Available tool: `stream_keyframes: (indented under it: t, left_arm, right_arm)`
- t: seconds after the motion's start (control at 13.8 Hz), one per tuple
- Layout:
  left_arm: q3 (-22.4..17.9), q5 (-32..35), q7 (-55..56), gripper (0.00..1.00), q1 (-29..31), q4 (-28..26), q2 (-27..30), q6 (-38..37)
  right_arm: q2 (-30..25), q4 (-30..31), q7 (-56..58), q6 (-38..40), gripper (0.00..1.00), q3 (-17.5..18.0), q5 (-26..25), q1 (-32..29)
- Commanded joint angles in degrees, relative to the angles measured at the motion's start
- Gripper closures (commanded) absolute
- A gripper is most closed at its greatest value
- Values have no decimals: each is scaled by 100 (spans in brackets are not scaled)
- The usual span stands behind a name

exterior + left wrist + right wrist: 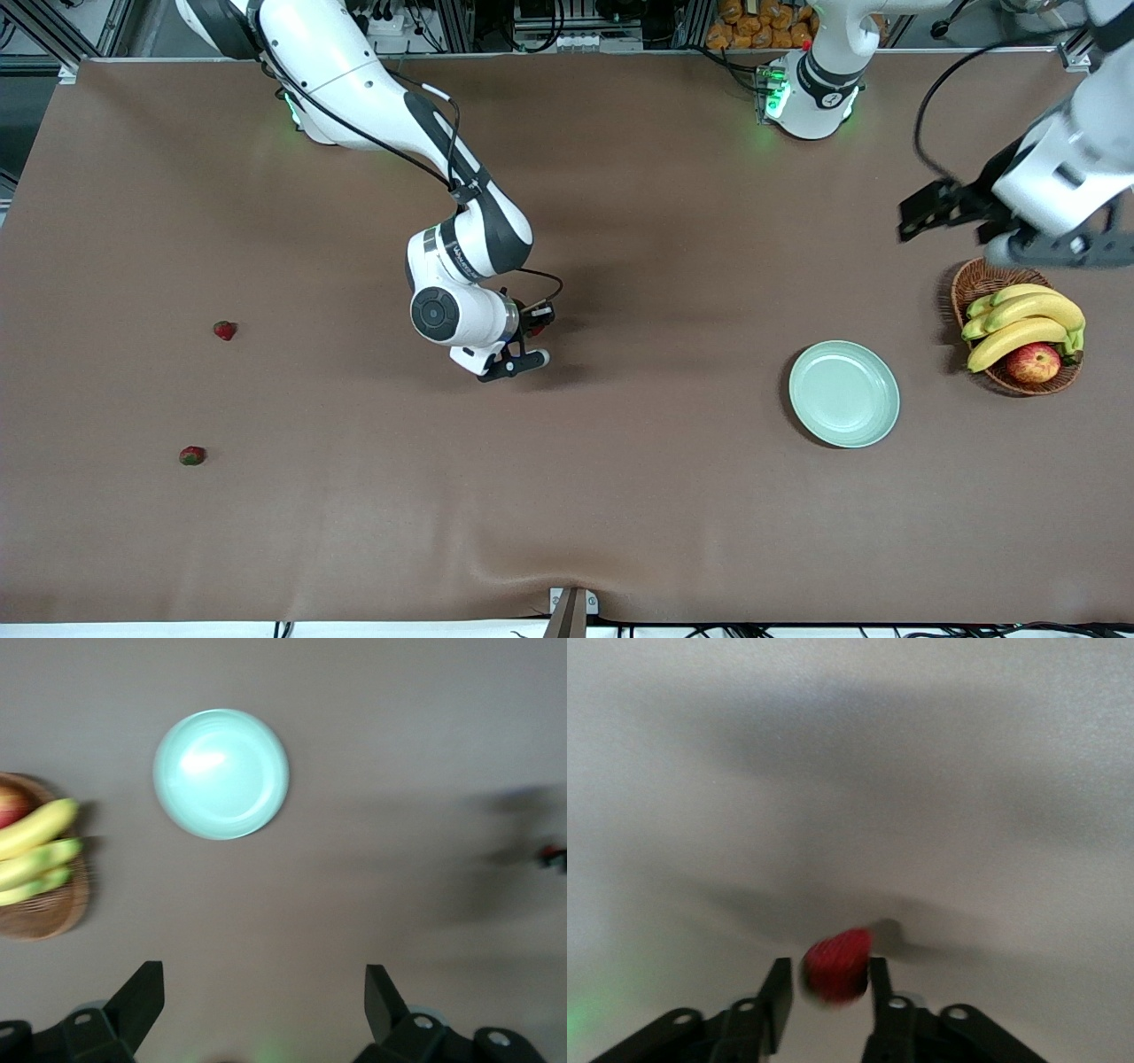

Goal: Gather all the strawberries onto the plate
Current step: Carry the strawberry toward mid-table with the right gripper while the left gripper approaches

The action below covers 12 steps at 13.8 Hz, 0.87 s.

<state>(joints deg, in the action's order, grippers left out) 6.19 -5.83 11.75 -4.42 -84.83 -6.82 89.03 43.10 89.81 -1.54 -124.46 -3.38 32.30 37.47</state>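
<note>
My right gripper (530,341) hangs over the middle of the table (567,496), its fingers set on either side of one strawberry (837,966). The berry fills the gap between them, but they are opening to let it go. To do this step well I should open the fingers gently, leave the berry on the table's middle, and only then draw back, so it does not roll away. My left gripper (264,1010) moves spread wide and empty beside the basket (974,282).

Counting: three strawberries, one being let go and two (225,330) (192,455) lying near the table edge at the right arm's end. One plate, empty. One basket.
</note>
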Motion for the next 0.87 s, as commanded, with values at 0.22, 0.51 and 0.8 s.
stream_keyframes:
  t: [0.22, 0.51, 0.8]
  left_arm:
    - [40, -225, 1408, 0, -779, 336, -1364, 1580]
    - [-4, -182, 2181, 0, -1543, 336, -2137, 2564]
    - [-48, -33, 2464, 0, -2272, 388, -2709, 3234]
  right_arm:
    - [-117, -51, 32, -25, 0, -49, 101, -212]
    - [-784, -34, 66, 27, 0, -75, 14, -1037]
    - [-1172, 19, 119, 325, 0, -258, -232, -1995]
